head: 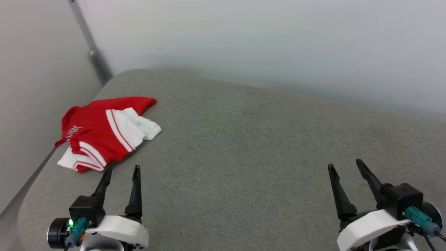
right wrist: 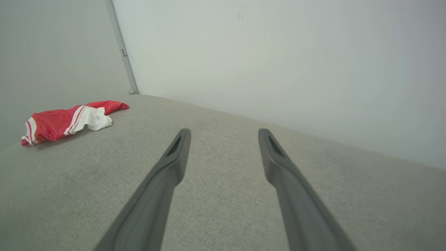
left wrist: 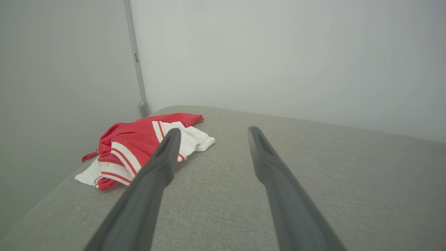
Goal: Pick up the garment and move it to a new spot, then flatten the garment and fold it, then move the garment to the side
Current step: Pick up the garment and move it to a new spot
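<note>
We see the left gripper [head: 122, 168] and right gripper [head: 344, 163] spread wide, holding nothing, over the grey cushion [head: 244, 146]. The garment [head: 101, 130] lies crumpled near its far left corner, seemingly just beyond the left fingertips [head: 105, 179].

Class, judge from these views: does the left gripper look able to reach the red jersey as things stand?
Probably yes: the open left gripper sits just short of the jersey, nothing but grey surface between.

The head view looks down on the grey padded surface [head: 244, 157], perhaps a seat; both wrist views skim low, sharing the garment [head: 104, 132] at its far-left corner.
</note>
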Robot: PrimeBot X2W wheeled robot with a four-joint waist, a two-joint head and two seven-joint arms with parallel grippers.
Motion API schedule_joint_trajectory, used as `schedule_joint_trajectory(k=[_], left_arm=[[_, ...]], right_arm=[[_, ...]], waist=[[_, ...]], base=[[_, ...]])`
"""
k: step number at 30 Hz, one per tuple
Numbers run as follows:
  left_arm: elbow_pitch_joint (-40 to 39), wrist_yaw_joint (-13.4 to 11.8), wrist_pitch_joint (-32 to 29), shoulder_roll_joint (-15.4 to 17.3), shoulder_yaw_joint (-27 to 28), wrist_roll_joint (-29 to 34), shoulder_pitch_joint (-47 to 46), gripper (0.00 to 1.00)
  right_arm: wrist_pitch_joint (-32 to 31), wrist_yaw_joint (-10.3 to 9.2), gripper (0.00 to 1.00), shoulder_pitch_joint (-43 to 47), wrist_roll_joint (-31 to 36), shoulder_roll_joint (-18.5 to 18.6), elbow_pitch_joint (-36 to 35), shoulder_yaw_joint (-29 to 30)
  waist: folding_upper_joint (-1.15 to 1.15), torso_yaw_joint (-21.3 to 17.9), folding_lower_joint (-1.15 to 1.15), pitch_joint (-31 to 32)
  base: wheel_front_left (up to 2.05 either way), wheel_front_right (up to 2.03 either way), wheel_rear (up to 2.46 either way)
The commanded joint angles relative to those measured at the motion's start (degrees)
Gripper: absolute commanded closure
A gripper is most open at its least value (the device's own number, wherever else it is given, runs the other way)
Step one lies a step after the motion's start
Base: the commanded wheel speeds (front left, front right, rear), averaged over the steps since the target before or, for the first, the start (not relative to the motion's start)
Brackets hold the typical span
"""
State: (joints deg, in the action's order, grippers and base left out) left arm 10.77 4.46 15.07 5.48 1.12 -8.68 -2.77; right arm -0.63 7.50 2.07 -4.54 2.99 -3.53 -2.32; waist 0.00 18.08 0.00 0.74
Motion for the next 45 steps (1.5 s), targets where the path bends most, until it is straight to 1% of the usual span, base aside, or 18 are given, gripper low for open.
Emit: schedule_joint_trajectory(k=[1,6,9,16,20,25,28,32,33,38,40,45], left_arm=[[0.0,-0.1,0.1,0.3,0.4,0.0,0.4,0.00],[-0.8,-0.5,0.1,-0.1,1.2,0.1,1.3,0.00],[-1.4,-0.7,0.1,0.0,1.9,0.2,1.9,0.00],[-4.0,-1.5,0.1,-0.4,4.2,-0.1,3.7,0.00],[-4.5,-1.6,0.1,-0.6,4.5,0.2,3.7,0.00],[-4.1,-1.0,0.1,0.1,4.2,1.1,1.6,0.00],[-1.5,0.5,0.1,1.0,3.0,0.4,-2.8,0.00],[1.7,1.6,-1.8,3.3,3.2,-2.0,-10.4,0.00],[3.1,2.0,-3.8,4.3,3.5,-3.8,-14.9,0.00],[7.8,2.7,-11.3,9.1,4.3,-8.9,-25.4,0.00],[10.5,2.9,-14.4,11.2,4.5,-11.2,-28.3,0.00],[19.1,3.0,-25.3,17.0,4.4,-16.2,-33.6,0.00]], right_arm=[[-0.3,-0.02,0.00,-0.6,0.0,-0.2,-0.3,-0.3],[-0.3,-0.02,0.00,-0.9,-0.2,-0.2,-1.0,-1.7],[-0.6,-0.02,0.00,-1.1,-0.7,-0.2,-1.7,-3.1],[-1.8,-0.02,0.00,-4.4,-0.4,0.3,-1.3,-6.6],[-2.0,-0.02,0.00,-5.6,-0.5,0.6,-1.3,-7.1],[-2.2,-0.02,0.00,-6.1,-0.8,1.1,-1.7,-6.8],[-2.9,-0.02,0.00,-5.3,0.0,1.3,-3.2,-5.3],[-4.5,-0.02,0.00,-6.5,0.8,1.6,-5.3,-5.2],[-5.1,-0.03,0.00,-7.6,1.1,2.2,-6.3,-5.2],[-6.1,-0.02,0.00,-10.1,1.4,3.1,-8.4,-4.8],[-5.9,-0.02,0.00,-11.0,1.3,3.1,-8.6,-4.4],[-4.9,-0.02,0.00,-13.4,1.6,2.8,-8.8,-3.7]], waist=[[0.00,4.2,0.00,0.1],[0.00,9.4,0.00,0.2],[0.00,11.5,0.00,0.0],[0.00,12.5,0.00,-1.9],[0.00,12.7,0.00,-2.8],[0.00,12.6,0.00,-3.7],[0.00,12.4,0.00,-5.2],[0.00,9.9,0.00,-8.9],[0.00,8.2,0.00,-11.1],[0.00,3.8,0.00,-17.0],[0.00,1.9,0.00,-19.2],[0.00,-2.0,0.00,-24.4]], base=[[0.00,0.00,0.00],[0.00,0.00,0.00],[0.00,0.00,0.00],[0.00,0.00,0.00],[0.00,0.00,0.00],[0.00,0.00,0.00],[0.00,0.00,0.00],[0.00,0.00,0.00],[0.00,0.00,0.00],[0.00,0.00,0.00],[0.00,0.00,0.00],[0.00,0.00,0.00]])
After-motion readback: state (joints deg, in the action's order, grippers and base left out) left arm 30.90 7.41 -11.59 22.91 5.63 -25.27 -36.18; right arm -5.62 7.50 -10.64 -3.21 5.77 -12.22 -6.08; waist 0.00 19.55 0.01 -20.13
